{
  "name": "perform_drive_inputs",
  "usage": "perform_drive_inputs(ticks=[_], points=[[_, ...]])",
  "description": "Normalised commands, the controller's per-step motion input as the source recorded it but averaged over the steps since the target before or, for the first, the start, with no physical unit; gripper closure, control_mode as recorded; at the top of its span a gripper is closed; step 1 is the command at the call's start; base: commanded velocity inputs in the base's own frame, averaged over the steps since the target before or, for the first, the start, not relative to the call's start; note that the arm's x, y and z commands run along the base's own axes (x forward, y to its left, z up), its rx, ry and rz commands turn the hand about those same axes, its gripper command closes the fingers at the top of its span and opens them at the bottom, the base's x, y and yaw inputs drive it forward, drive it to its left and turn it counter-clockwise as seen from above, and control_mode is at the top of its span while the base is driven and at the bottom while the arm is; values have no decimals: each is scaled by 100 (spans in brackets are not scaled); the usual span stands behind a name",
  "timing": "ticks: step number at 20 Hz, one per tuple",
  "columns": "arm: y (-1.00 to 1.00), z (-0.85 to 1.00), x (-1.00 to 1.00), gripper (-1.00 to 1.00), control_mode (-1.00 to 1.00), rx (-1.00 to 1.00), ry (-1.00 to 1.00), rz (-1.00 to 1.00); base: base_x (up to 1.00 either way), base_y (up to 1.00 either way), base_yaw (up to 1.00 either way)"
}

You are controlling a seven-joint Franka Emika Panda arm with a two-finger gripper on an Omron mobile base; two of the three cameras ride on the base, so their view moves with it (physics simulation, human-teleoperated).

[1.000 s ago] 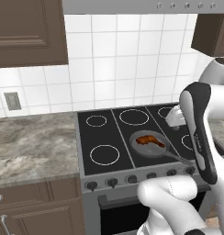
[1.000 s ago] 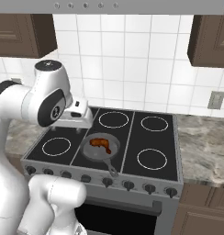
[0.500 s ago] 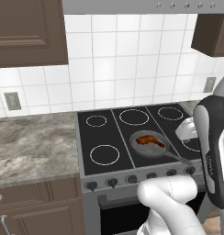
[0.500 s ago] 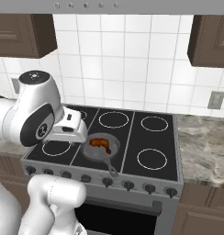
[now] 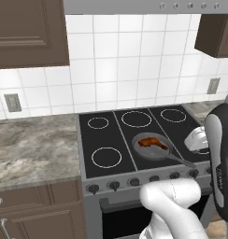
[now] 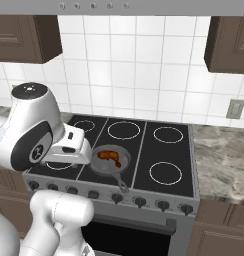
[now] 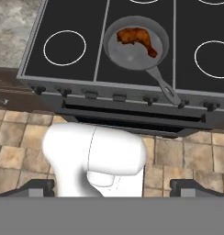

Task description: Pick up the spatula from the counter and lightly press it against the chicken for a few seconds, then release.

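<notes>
**Jaws wide, chicken in the pan, spatula unplaced**

We see the chicken (image 7: pixel 136 37) lying in the pan (image 7: pixel 127 58) on the stove (image 6: pixel 144 145). In the hand view it sits at 12 o'clock, and the pan handle (image 7: pixel 165 86) runs toward 5 o'clock, out to the stove's front edge. This leaves the meat bare from above, which we judge suits a light press.

The gripper (image 7: pixel 116 187) is spread wide and holds nothing, its 2 fingertips (image 7: pixel 38 187) far apart. That fits a pick not yet made.

In the left base view, grey counter (image 5: pixel 32 149) lies at 9 o'clock of the stove. In the right base view, a second counter stretch (image 6: pixel 221 160) lies at 3 o'clock.

We cannot tell where the spatula rests. Both surfaces are cut off by the frame edges, and the arm (image 6: pixel 34 130) covers part of the stove's near side in each base view.
</notes>
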Motion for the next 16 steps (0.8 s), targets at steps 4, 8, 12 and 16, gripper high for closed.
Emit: perform_drive_inputs(ticks=[4,8,12,16], points=[[0,0,0,-100,100,0,0,0,-21,-14,0],[0,0,0,-100,100,0,0,0,-31,-39,1],[0,0,0,-100,100,0,0,0,-29,-52,5],[0,0,0,-100,100,0,0,0,-25,-59,7]])
